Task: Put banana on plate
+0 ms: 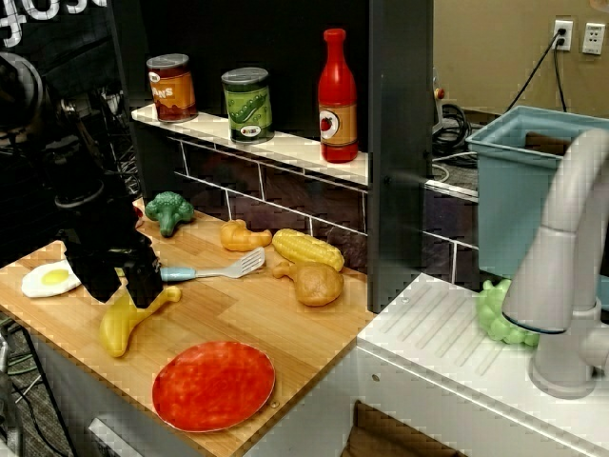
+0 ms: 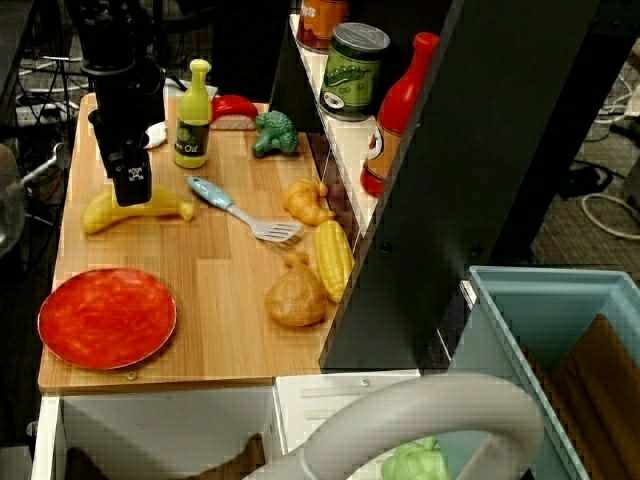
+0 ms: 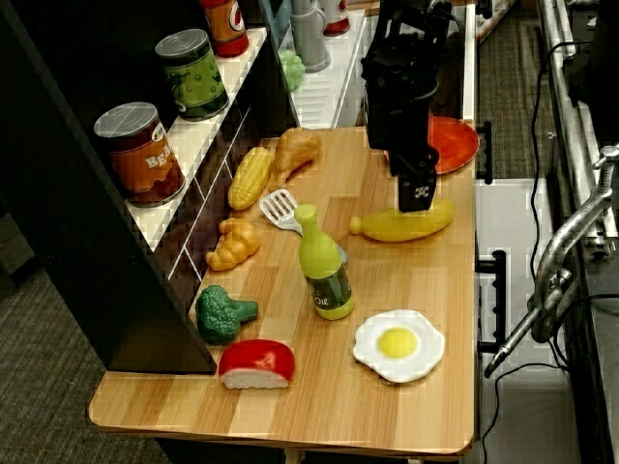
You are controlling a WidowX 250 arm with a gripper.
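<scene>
Even indoor light (blocky, soft edges)

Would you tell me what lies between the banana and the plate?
Only bare wood, seen from above: nothing sits between the banana and the plate.

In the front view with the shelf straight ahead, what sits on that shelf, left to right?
Orange-labelled can → green-labelled can → red sauce bottle.
</scene>
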